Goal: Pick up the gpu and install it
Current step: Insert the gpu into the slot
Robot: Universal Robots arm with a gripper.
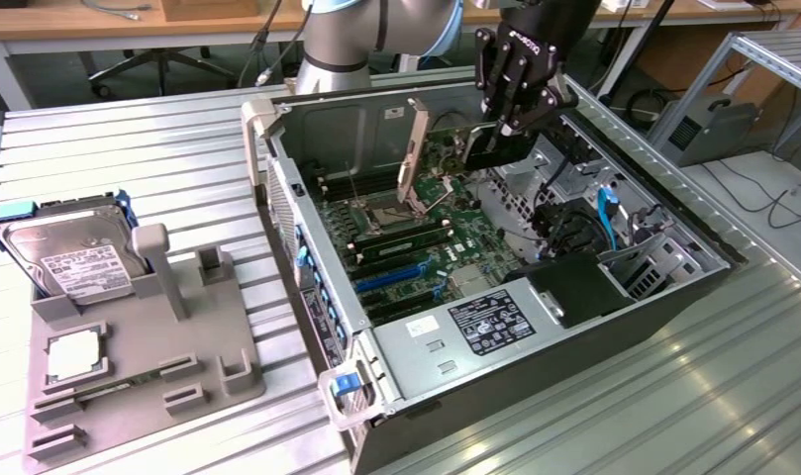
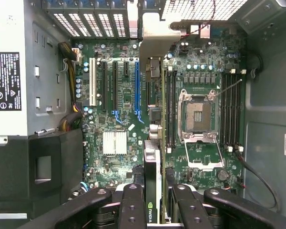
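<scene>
The gpu [image 2: 152, 191] shows edge-on between the fingers [image 2: 132, 205] of the gripper [image 2: 156, 210], its faces hidden and its held end cut off by the picture's edge. In the exterior view the arm [image 1: 373, 35] is cut off at the far edge. Print on the power supply label [image 1: 493, 322] and on the hard drive [image 1: 70, 259] is too small to read.
</scene>
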